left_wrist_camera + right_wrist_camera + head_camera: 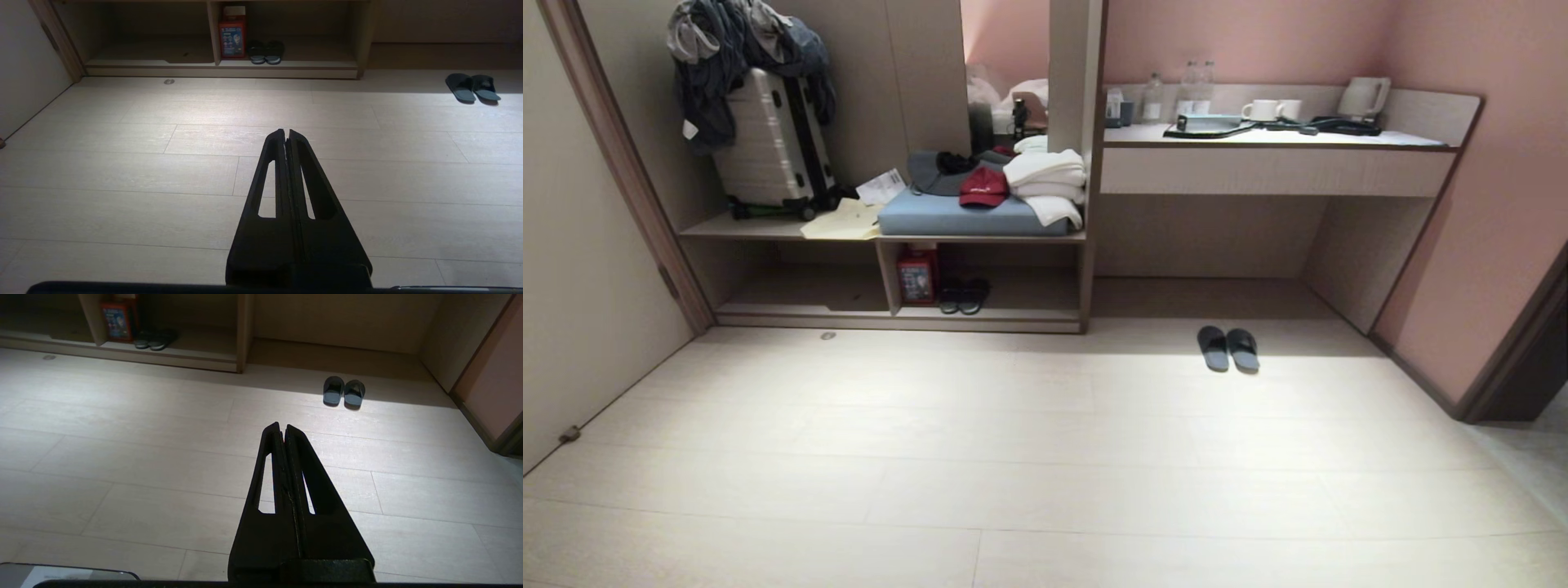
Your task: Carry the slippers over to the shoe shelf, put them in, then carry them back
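Pale wood floor filled most of the head view. The slippers sat side by side on that floor, touching each other, just in front of the open space under the worktop. They lay at the edge of the shadow, with their toes pointing toward the wall.

The shoe shelf was to the left of the slippers, low down in the pale wood unit. Another dark pair of slippers with light edges sat inside it, next to a red box that stood by the upright board. The space on the other side of that board was in shadow.

On top of the unit lay a blue cushion, a red cap and folded white towels. A pale suitcase stood at the far left with dark clothes piled over it. Cups, bottles and a kettle stood on the worktop.

Neither arm showed in the head view. The left hand was clenched tight with nothing in it, and it hung over bare floor, well apart from the slippers. The right hand was clenched too, with nothing in it, pointing over the floor toward the slippers but not near them.
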